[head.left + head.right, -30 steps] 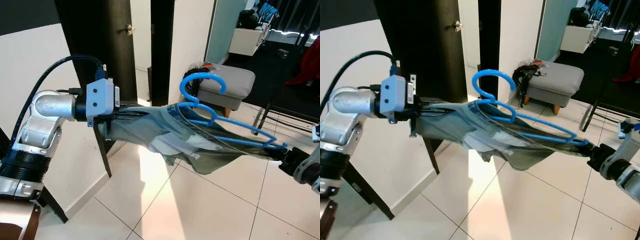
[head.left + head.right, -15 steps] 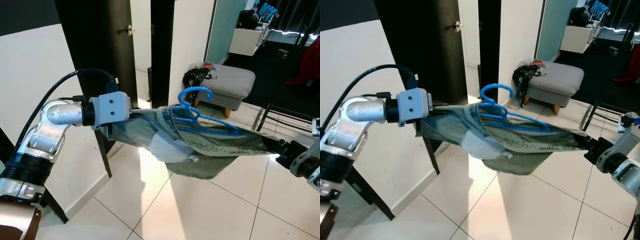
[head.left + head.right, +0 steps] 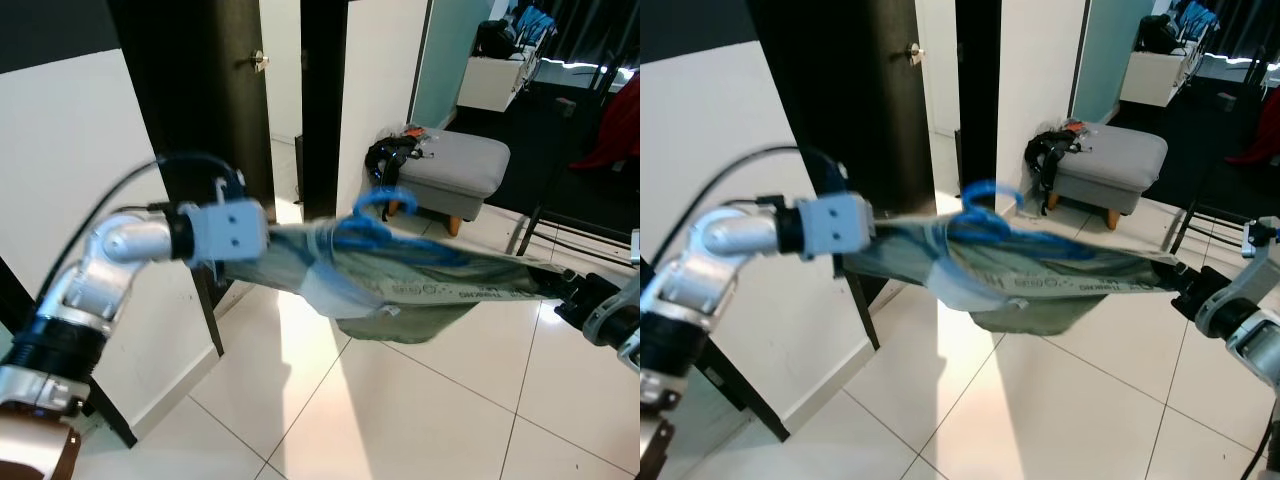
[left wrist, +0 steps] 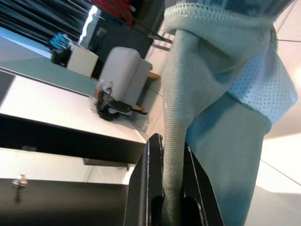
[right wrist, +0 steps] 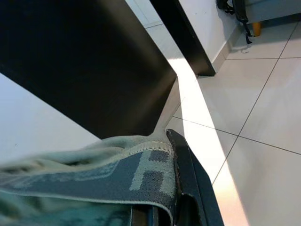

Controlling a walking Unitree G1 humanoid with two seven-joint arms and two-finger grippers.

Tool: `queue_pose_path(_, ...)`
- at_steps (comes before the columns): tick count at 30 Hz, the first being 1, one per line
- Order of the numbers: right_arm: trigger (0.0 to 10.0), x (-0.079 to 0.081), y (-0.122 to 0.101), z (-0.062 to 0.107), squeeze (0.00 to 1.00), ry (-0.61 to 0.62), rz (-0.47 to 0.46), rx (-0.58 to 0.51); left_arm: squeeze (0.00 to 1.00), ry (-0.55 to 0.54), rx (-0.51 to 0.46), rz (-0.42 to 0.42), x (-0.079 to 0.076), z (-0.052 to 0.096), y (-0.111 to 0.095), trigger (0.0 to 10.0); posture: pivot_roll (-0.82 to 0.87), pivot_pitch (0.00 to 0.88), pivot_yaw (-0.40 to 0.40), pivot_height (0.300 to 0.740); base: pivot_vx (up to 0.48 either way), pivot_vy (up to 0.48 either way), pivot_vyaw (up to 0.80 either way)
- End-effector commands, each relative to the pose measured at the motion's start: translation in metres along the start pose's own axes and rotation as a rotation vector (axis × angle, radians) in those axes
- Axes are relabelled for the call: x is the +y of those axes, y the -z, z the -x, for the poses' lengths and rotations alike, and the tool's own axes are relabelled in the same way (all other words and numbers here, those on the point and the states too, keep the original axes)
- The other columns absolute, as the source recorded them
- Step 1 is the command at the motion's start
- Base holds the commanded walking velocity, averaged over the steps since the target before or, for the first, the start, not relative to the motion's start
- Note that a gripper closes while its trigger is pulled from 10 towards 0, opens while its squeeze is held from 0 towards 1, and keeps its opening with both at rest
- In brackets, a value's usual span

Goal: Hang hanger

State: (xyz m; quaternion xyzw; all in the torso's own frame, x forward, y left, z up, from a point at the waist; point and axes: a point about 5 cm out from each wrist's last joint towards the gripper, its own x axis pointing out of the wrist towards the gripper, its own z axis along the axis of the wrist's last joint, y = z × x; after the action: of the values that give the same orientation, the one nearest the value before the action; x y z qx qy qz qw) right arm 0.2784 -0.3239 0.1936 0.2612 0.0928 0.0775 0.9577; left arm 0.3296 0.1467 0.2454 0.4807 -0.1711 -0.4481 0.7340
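1. Two grippers stretch one grey-green fabric garment between them in mid-air above the white tiled floor.
2. Left gripper clenched on the garment's ribbed hem; the wrist view shows cloth pinched between its black fingers. Its pale blue wrist housing is blurred.
3. Right gripper grasps the garment's dark grey lettered waistband, at the right end of the stretched cloth.
4. Blue plastic hanger sits inside the garment, hook poking out on top near the cloth's middle, blurred; not on any rail.
5. Behind: dark door panel, grey cushioned stool on wooden legs with a black bag against its left side.
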Motion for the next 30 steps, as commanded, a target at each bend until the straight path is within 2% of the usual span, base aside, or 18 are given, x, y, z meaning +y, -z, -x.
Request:
queue_pose_path(1,0.0,0.006,0.002,-0.007,0.00,-0.018,0.001,0.000,0.00,-0.009,0.005,0.013,-0.011,-0.010,-0.006,10.0,0.15,0.000,0.023,0.740,0.000,0.000,0.00)
queue_pose_path(2,0.0,0.006,0.002,-0.007,0.00,-0.018,0.001,0.000,0.00,-0.009,0.005,0.013,-0.011,-0.010,-0.006,10.0,0.15,0.000,0.023,0.740,0.000,0.000,0.00)
queue_pose_path(4,0.0,0.013,0.004,-0.012,0.00,-0.040,0.015,0.016,0.00,-0.006,0.012,0.051,-0.022,-0.019,-0.009,10.0,0.15,0.000,0.021,0.740,0.000,0.000,0.00)
queue_pose_path(9,0.0,0.024,0.013,-0.018,0.00,-0.073,0.032,0.051,0.00,-0.029,0.049,0.119,-0.032,-0.029,-0.008,10.0,0.15,0.000,0.021,0.740,0.000,0.000,0.00)
queue_pose_path(11,0.0,0.032,0.022,-0.022,0.00,-0.095,0.039,0.080,0.00,-0.058,0.087,0.197,-0.036,-0.035,-0.005,10.0,0.15,0.000,0.023,0.740,0.000,0.000,0.00)
queue_pose_path(12,0.0,0.032,0.022,-0.022,0.00,-0.095,0.039,0.080,0.00,-0.058,0.087,0.197,-0.036,-0.035,-0.005,10.0,0.15,0.000,0.023,0.740,0.000,0.000,0.00)
queue_pose_path(13,0.0,0.037,0.031,-0.024,0.00,-0.108,0.049,0.116,0.00,-0.088,0.115,0.264,-0.039,-0.038,-0.003,10.0,0.15,0.000,0.023,0.740,0.000,0.000,0.00)
queue_pose_path(16,0.0,0.038,0.035,-0.024,0.00,-0.110,0.068,0.138,0.00,-0.102,0.127,0.295,-0.040,-0.039,-0.002,10.0,0.15,0.000,0.025,0.740,0.000,0.000,0.00)
queue_pose_path(18,0.0,0.039,0.045,-0.024,0.00,-0.112,0.103,0.179,0.00,-0.161,0.185,0.396,-0.037,-0.038,0.007,10.0,0.15,0.000,0.025,0.740,0.000,0.000,0.00)
queue_pose_path(21,0.0,0.040,0.049,-0.024,0.00,-0.114,0.113,0.191,0.00,-0.183,0.211,0.433,-0.037,-0.038,0.011,10.0,0.15,0.000,0.025,0.740,0.000,0.000,0.00)
queue_pose_path(28,0.0,0.050,0.059,-0.020,0.00,-0.180,0.123,0.233,0.00,-0.317,0.339,0.625,-0.039,-0.031,0.032,10.0,0.14,0.000,0.034,0.740,0.000,0.000,0.00)
queue_pose_path(30,0.0,0.051,0.059,-0.019,0.00,-0.185,0.124,0.235,0.00,-0.332,0.348,0.642,-0.039,-0.030,0.034,10.0,0.14,0.000,0.034,0.740,0.000,0.000,0.00)
